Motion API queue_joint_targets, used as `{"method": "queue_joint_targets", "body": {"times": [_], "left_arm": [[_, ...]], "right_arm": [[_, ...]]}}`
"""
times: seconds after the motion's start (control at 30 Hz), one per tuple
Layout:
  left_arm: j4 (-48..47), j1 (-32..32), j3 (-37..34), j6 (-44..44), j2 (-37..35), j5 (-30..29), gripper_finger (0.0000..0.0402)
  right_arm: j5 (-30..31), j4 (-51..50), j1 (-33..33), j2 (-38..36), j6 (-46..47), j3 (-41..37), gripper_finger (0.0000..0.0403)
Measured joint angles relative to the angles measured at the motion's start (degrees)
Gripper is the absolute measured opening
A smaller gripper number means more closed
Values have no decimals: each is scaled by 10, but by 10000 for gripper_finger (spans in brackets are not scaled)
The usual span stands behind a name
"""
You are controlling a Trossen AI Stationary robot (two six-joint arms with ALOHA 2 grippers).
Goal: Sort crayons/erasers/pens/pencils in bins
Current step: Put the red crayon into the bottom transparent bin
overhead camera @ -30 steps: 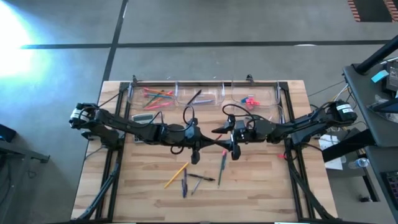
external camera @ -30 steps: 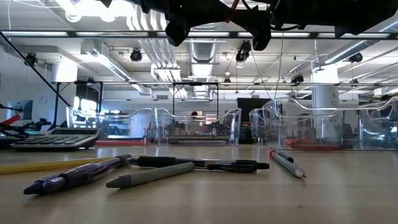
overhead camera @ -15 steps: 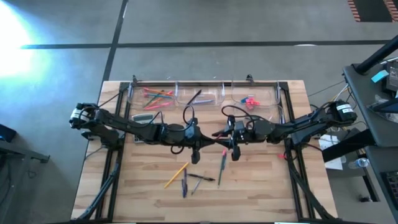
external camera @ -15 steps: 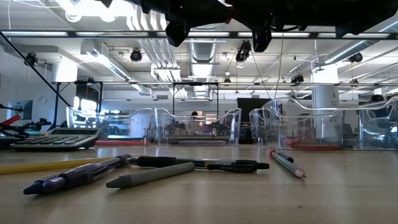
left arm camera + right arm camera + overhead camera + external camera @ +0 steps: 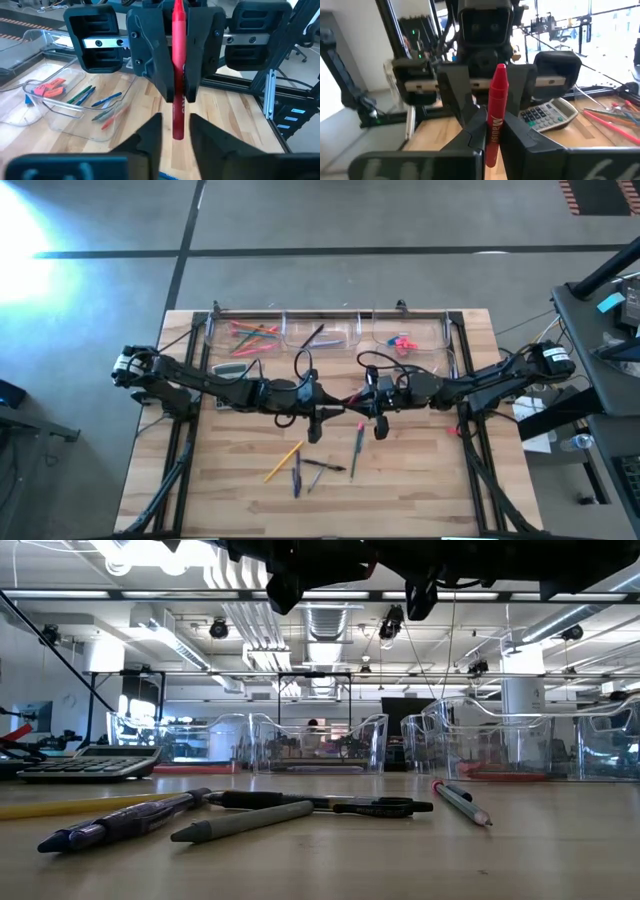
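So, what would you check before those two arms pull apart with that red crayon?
1. Right gripper clamped on the crayon: ok.
2. Left gripper fingers apart, not pinching the crayon: ok.
3. Crayon held up off the table, above the loose pens: ok.
4. Bins in their row at the table's far edge, nothing blocking the way: ok.
5. Which bin takes crayons: cannot tell.
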Motion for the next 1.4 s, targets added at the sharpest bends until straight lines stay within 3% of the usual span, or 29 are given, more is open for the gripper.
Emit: {"method": "queue_joint_targets", "body": {"times": [0.27, 0.5, 0.63, 0.8, 0.93, 1.2, 1.4], "left_arm": [[-4, 6, 0, 2, 0, -1, 161], [-5, 16, 0, 2, 0, -3, 173], [-2, 23, 0, 2, 0, -3, 174], [3, 32, 0, 2, -1, -3, 174], [4, 38, 4, 2, -1, -3, 174], [40, 46, 4, 4, 2, 2, 174], [40, 46, 4, 4, 2, 4, 174]], "right_arm": [[31, -172, -11, -67, -28, 0, 27], [195, -457, -16, -202, 11, -2, 28], [230, -553, -32, -287, 57, -37, 28], [233, -624, -82, -376, 114, -91, 28], [230, -661, -111, -406, 158, -114, 29], [226, -672, -132, -389, 163, -139, 38], [226, -671, -138, -361, 161, -120, 97]]}}
